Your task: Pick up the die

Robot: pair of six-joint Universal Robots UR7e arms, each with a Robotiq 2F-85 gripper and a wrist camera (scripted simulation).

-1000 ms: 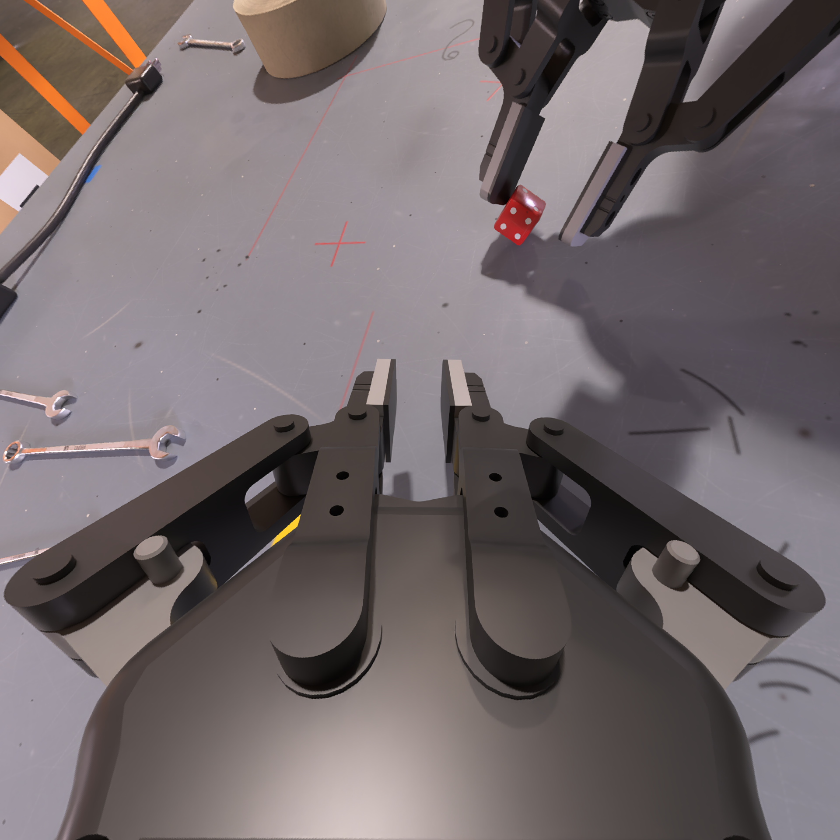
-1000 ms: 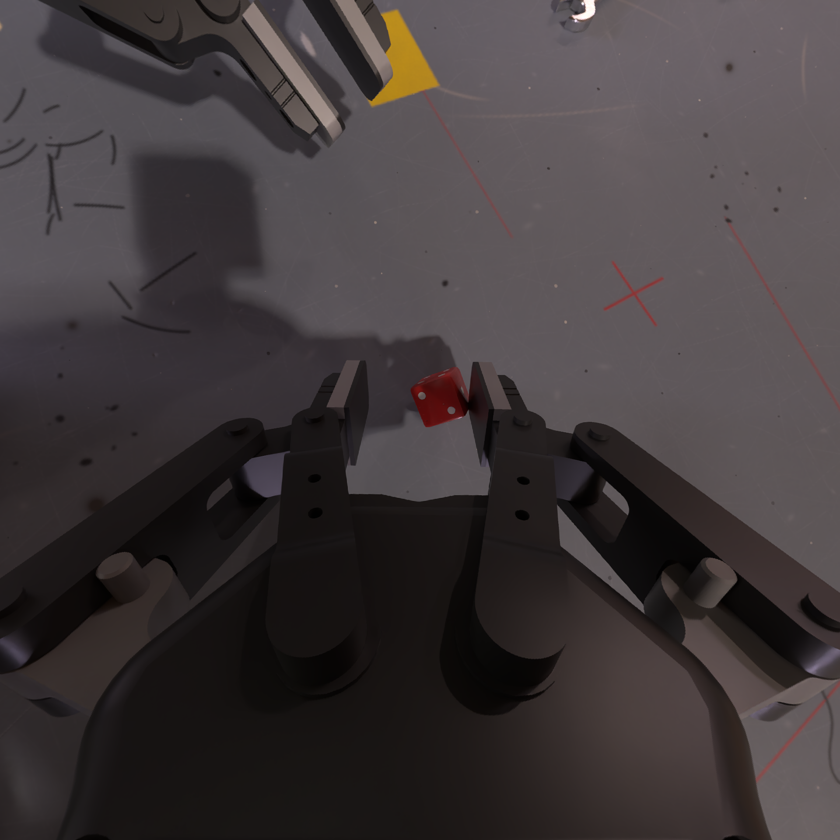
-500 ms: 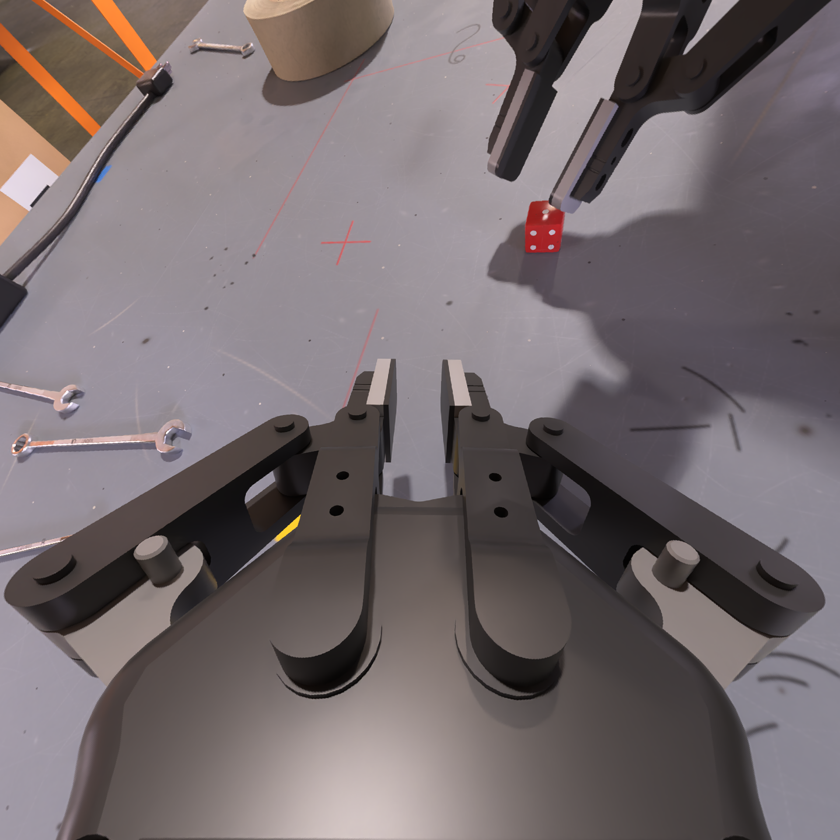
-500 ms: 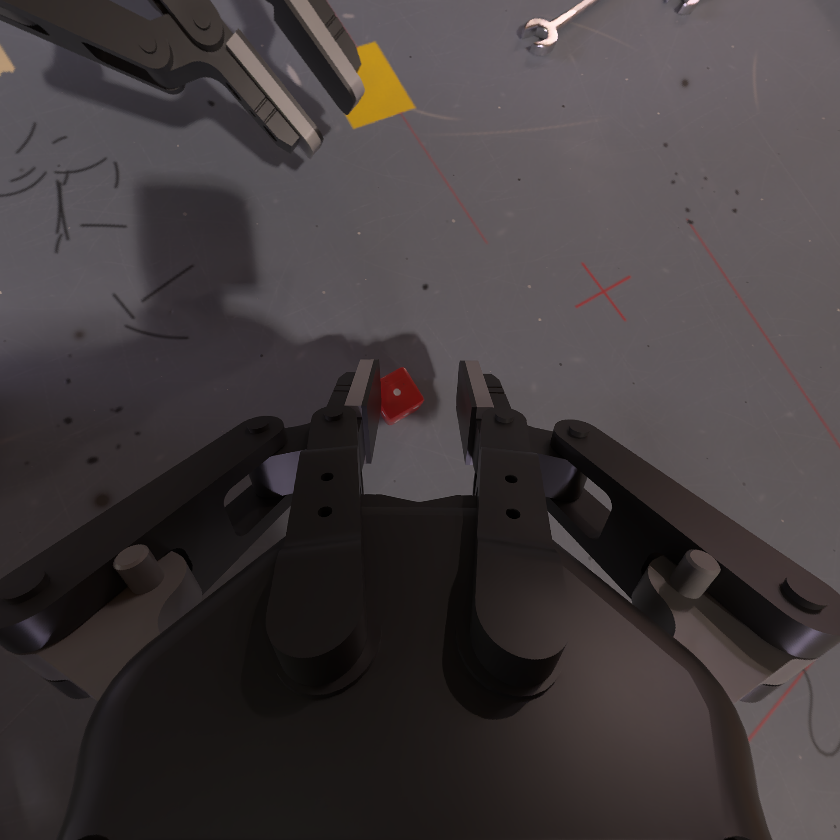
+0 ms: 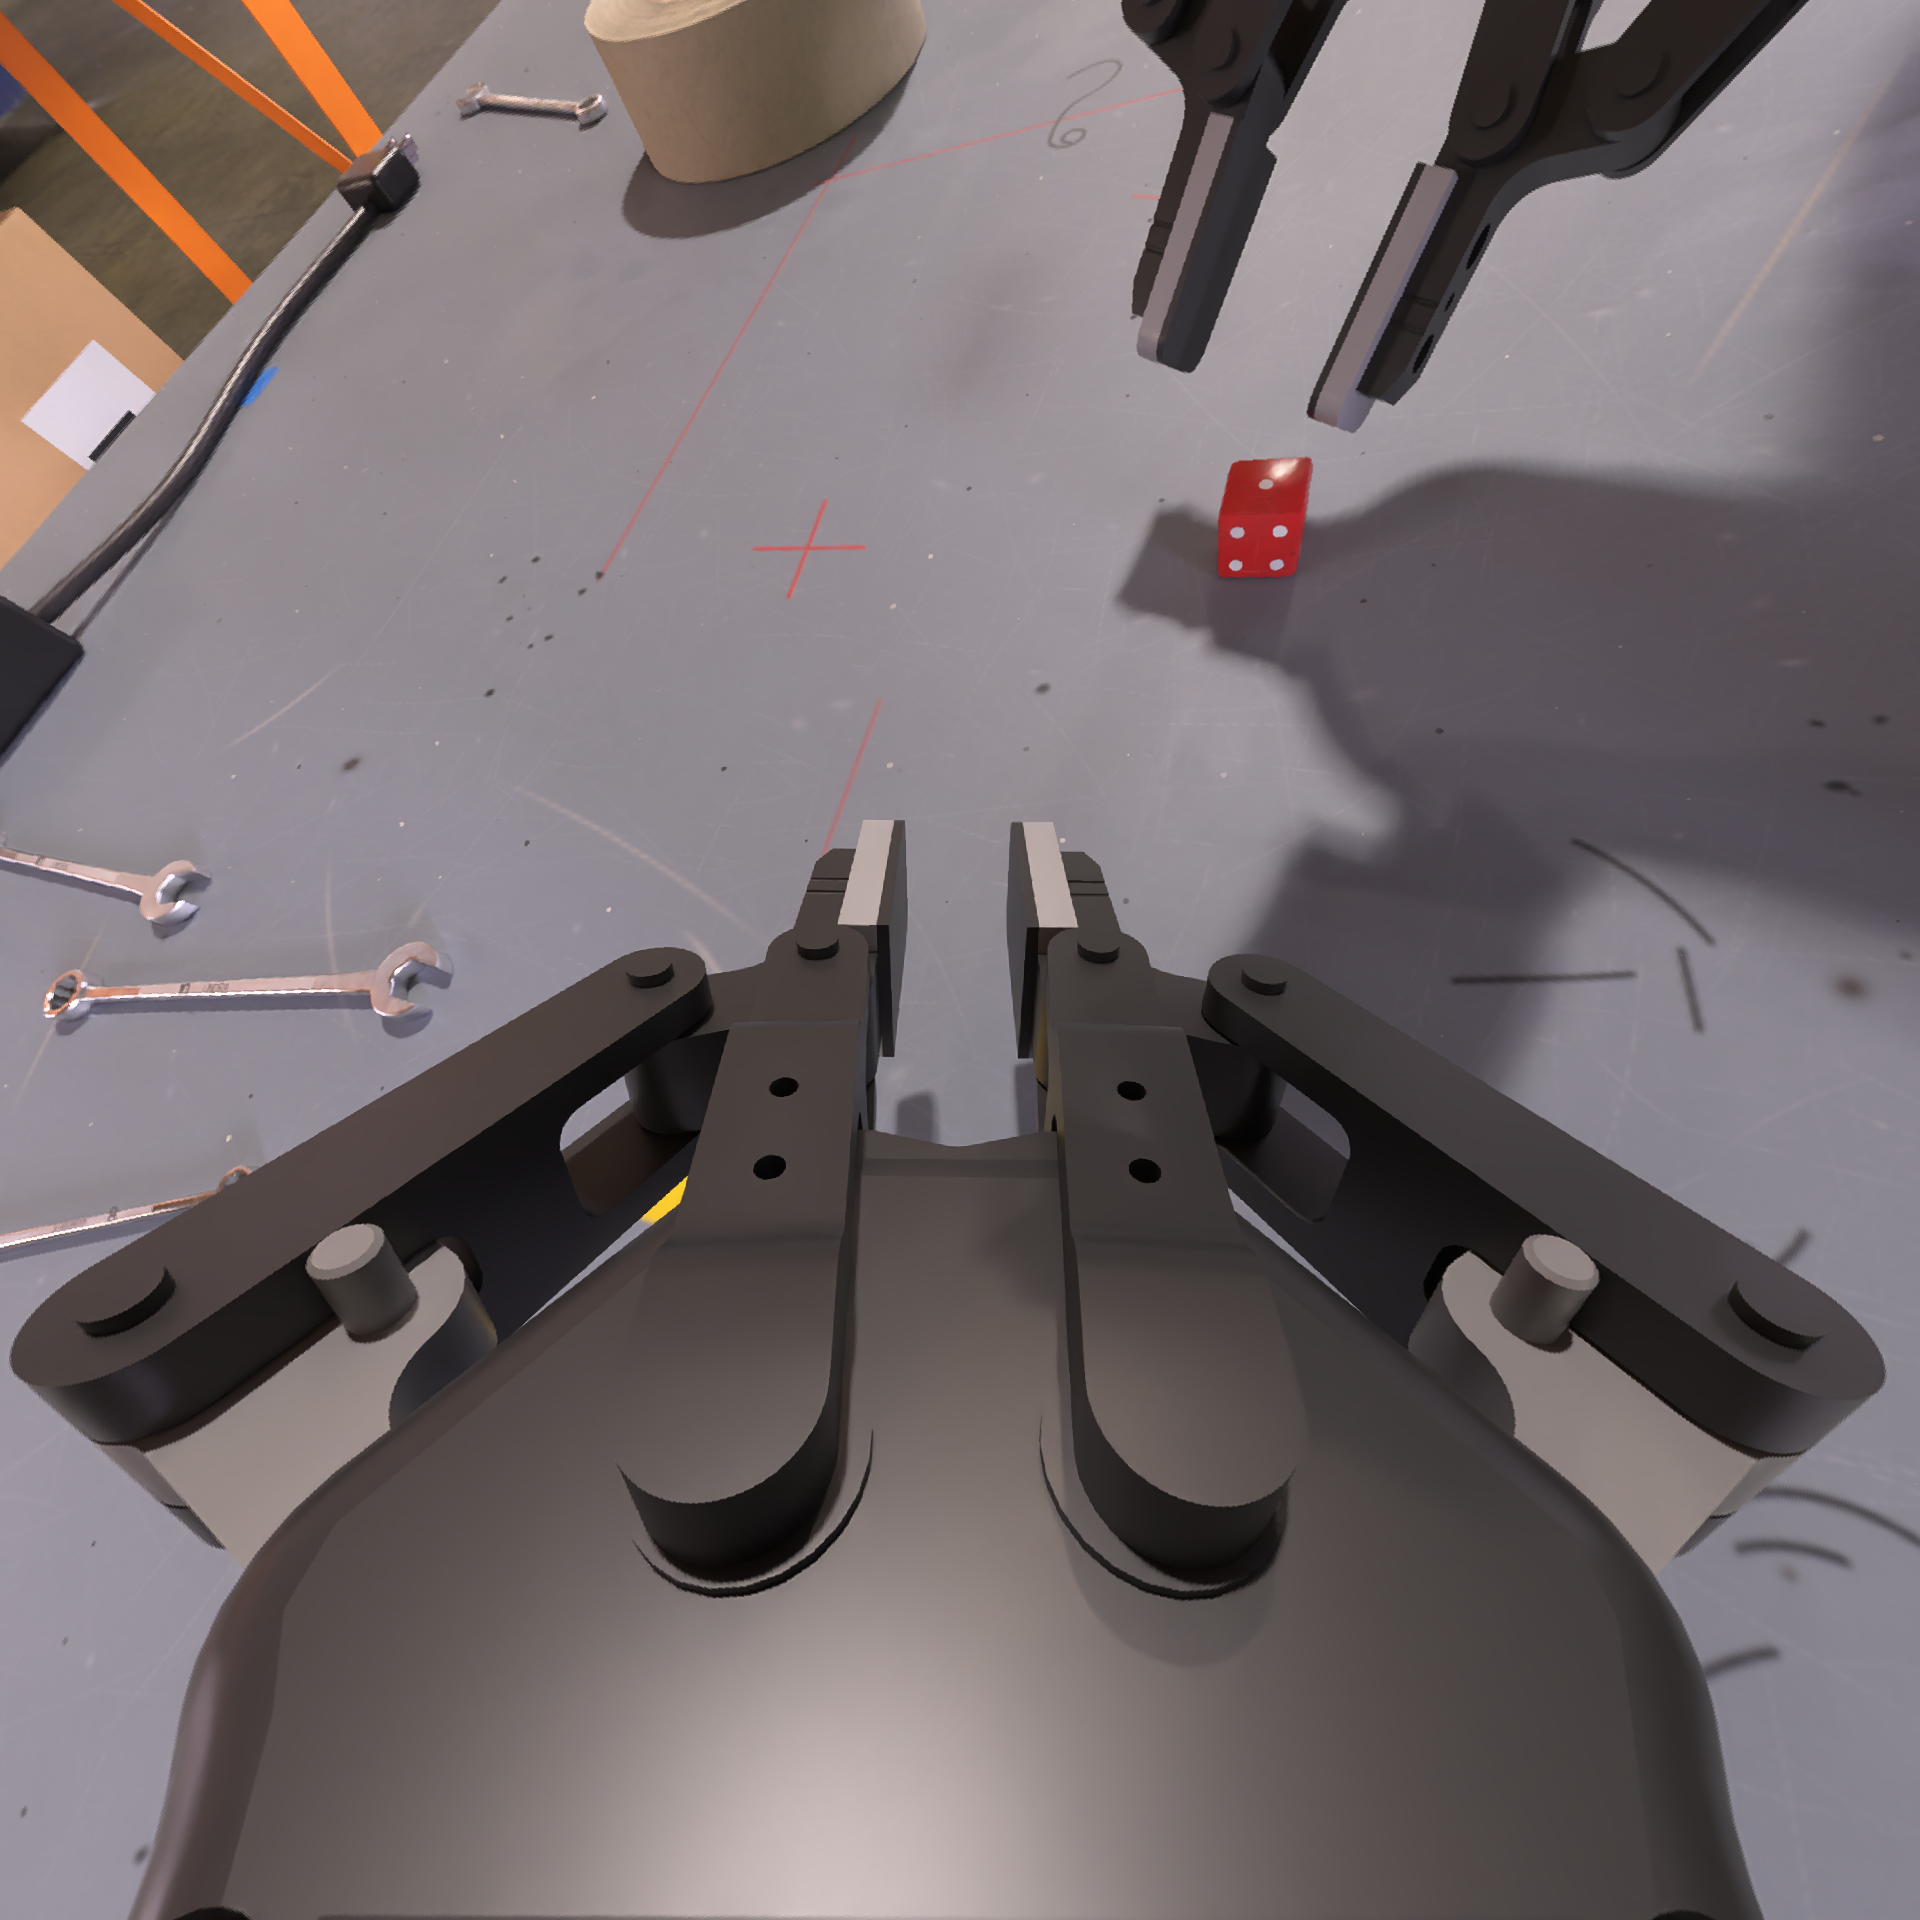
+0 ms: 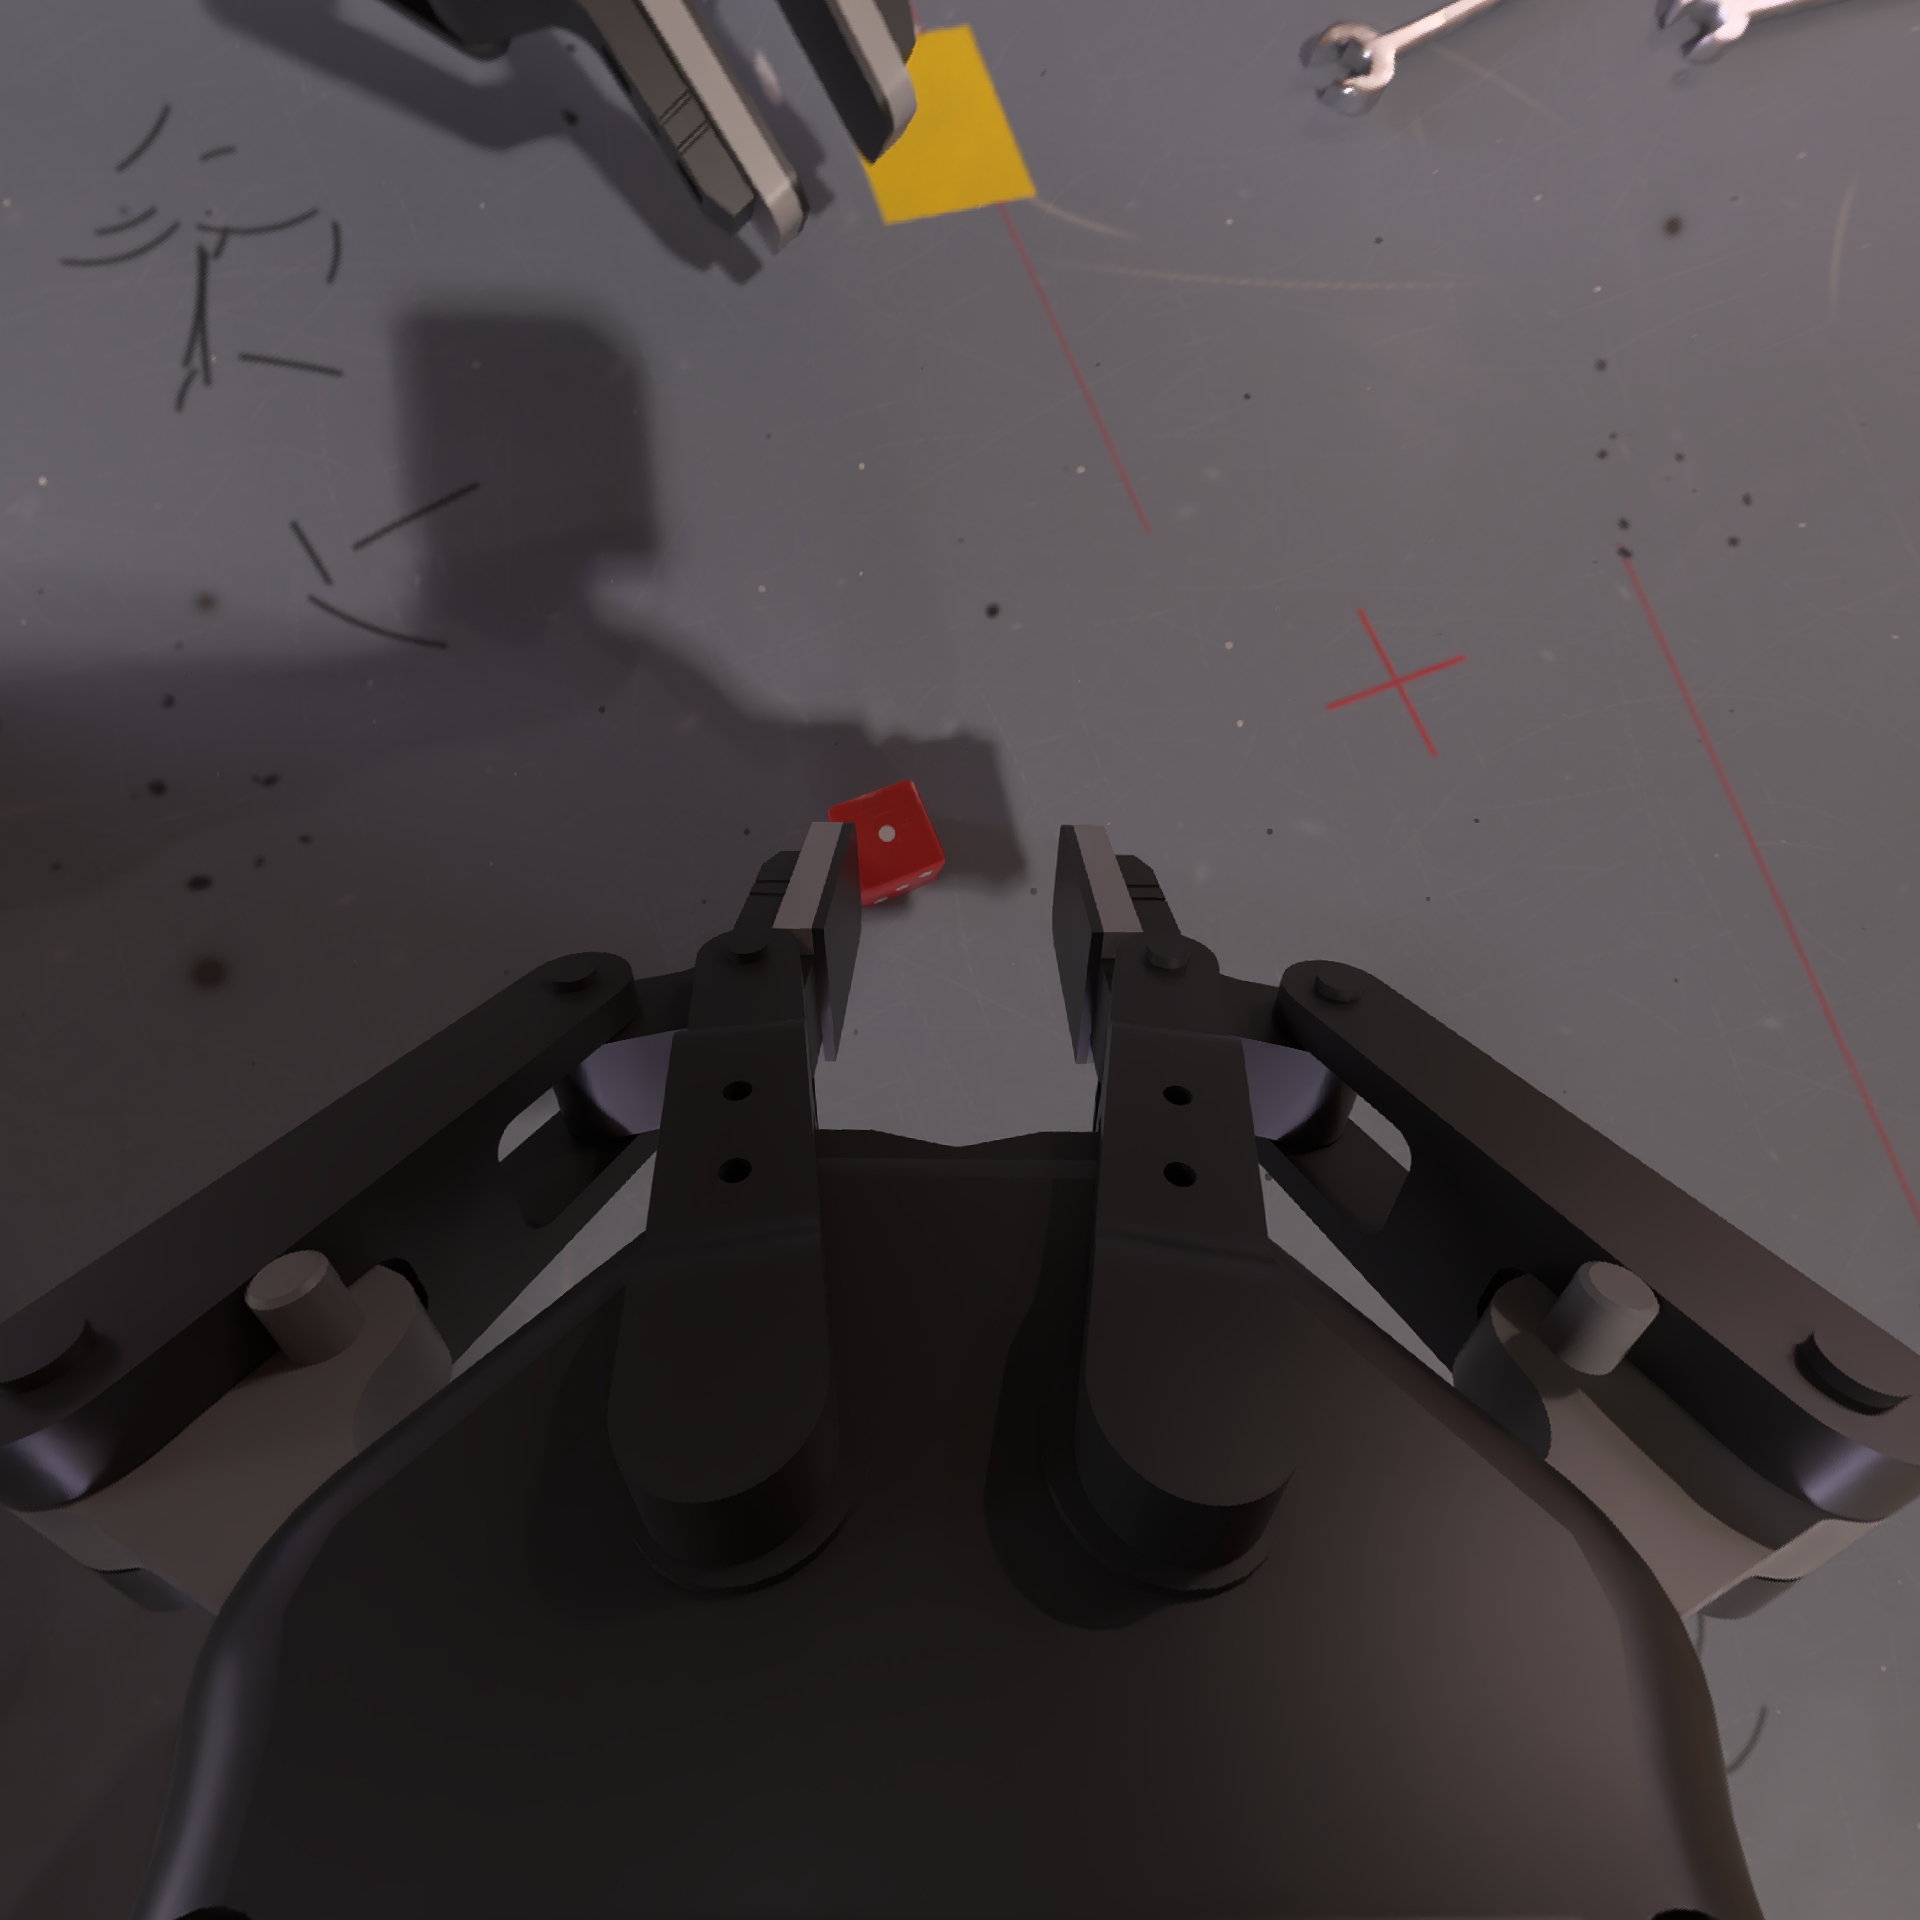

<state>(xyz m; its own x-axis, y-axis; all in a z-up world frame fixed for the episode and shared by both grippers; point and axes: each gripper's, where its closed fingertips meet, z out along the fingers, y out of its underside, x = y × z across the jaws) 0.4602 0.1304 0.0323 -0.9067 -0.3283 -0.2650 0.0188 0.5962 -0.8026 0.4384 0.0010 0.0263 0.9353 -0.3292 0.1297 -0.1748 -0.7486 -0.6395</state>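
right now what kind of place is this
Probably a workshop or warehouse bench: a scuffed grey table with wrenches lying loose, a roll of brown tape, and orange racking beyond its edge.

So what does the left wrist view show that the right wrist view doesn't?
Only the left wrist view shows the tan paper roll, the black cable, the cardboard box and the orange frame.

The right wrist view shows more of the yellow square beside the left gripper.

Both show the red die lying on the grey table, below the open right gripper, and wrenches.
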